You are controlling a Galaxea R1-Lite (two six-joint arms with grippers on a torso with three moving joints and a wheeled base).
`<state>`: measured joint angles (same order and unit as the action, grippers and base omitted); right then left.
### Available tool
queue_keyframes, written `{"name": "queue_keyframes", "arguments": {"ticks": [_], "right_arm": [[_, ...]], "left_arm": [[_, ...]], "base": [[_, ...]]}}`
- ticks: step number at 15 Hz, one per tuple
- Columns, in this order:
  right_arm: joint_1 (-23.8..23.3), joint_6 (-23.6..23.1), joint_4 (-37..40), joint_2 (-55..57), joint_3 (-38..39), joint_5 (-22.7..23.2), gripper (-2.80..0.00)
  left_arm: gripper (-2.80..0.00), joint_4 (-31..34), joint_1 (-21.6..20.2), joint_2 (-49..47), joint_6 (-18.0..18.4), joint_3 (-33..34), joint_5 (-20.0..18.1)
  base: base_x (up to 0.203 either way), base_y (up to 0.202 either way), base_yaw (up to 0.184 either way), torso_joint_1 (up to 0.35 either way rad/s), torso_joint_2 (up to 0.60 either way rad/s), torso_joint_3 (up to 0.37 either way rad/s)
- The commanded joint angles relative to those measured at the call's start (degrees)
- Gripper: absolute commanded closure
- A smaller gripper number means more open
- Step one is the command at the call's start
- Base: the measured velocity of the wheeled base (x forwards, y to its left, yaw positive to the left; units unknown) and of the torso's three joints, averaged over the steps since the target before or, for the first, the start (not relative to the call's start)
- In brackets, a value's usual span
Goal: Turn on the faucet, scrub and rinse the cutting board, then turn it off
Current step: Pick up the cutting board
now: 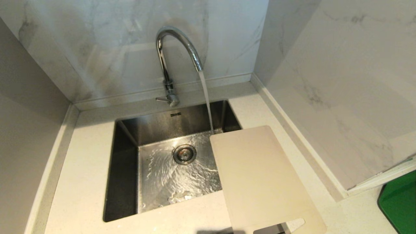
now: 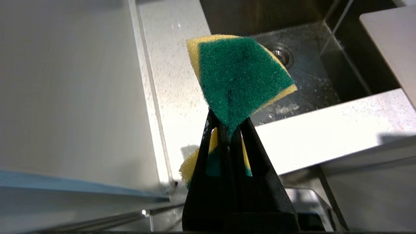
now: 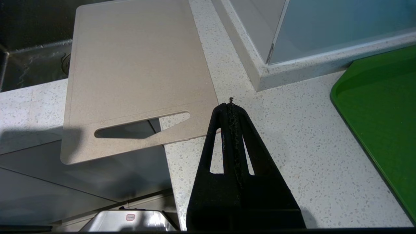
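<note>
The chrome faucet (image 1: 169, 61) stands behind the sink and a stream of water runs from its spout into the basin. The cream-white cutting board (image 1: 260, 175) lies on the counter right of the sink, its far corner over the basin and its slot-handle end jutting past the counter's front edge; it also shows as the cutting board (image 3: 136, 74). My left gripper (image 2: 229, 128) is shut on a green and yellow sponge (image 2: 240, 74), held high before the counter's front left. My right gripper (image 3: 231, 104) is shut and empty, above the counter just right of the board's handle end. Neither arm shows in the head view.
The steel sink (image 1: 130, 136) has water rippling round its drain (image 1: 184, 154). Marble walls close in behind and at the right. A green tray (image 1: 399, 204) lies at the far right on the speckled counter (image 3: 292, 136).
</note>
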<state>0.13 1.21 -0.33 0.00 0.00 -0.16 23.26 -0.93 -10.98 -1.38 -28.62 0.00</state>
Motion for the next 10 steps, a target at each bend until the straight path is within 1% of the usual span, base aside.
{"name": "queue_keyframes", "arguments": {"ticks": [1,3,6,8,10], "right_arm": [[0.0,0.0,0.0,0.0,0.0,0.0,0.00],[0.0,0.0,0.0,0.0,0.0,0.0,0.00],[0.0,0.0,0.0,0.0,0.0,0.0,0.00],[0.0,0.0,0.0,0.0,0.0,0.0,0.00],[0.0,0.0,0.0,0.0,0.0,0.0,0.00]], "left_arm": [[0.00,-2.1,0.4,4.9,1.1,5.5,0.1],[0.00,-2.4,0.5,8.4,2.1,8.5,-0.1],[0.00,-3.5,0.7,11.0,4.0,10.1,-0.4],[0.00,-7.4,0.7,11.0,4.1,11.1,-0.4],[0.00,-11.8,0.7,11.0,4.7,15.1,-0.4]], "base": [[0.000,0.000,0.000,0.000,0.00,0.000],[0.000,0.000,0.000,0.000,0.00,0.000],[0.000,0.000,0.000,0.000,0.00,0.000],[0.000,0.000,0.000,0.000,0.00,0.000],[0.000,0.000,0.000,0.000,0.00,0.000]]}}
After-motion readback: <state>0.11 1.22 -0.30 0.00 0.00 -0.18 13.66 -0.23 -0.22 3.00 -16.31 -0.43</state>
